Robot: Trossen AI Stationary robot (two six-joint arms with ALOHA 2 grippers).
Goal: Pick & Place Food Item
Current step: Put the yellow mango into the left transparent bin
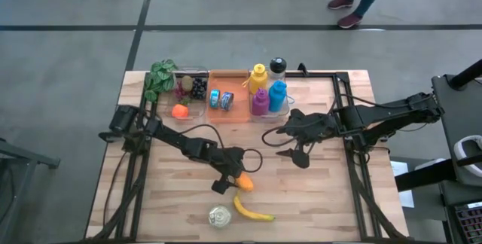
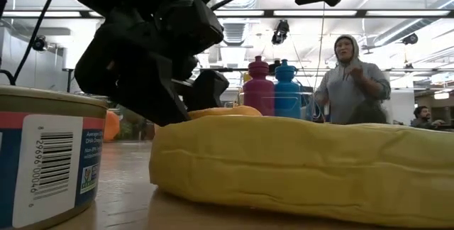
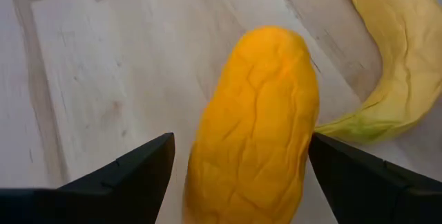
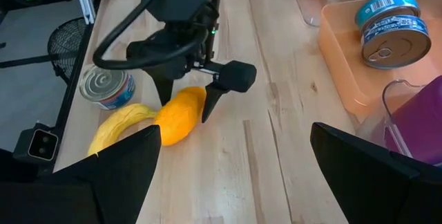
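Wrinkled orange mango (image 3: 252, 124) lies on the table between the left tool's (image 3: 238, 172) wide-spread fingers; ungripped.

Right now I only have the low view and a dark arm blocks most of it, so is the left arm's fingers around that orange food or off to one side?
Observer: The left gripper has its fingers open on either side of the orange food, which lies on the table.
Operator: What's the yellow thing filling my view?
Observer: A banana, lying just in front of the orange food, next to a can.
Operator: Where's the other arm?
Observer: The right gripper waits open near the bottles, holding nothing.
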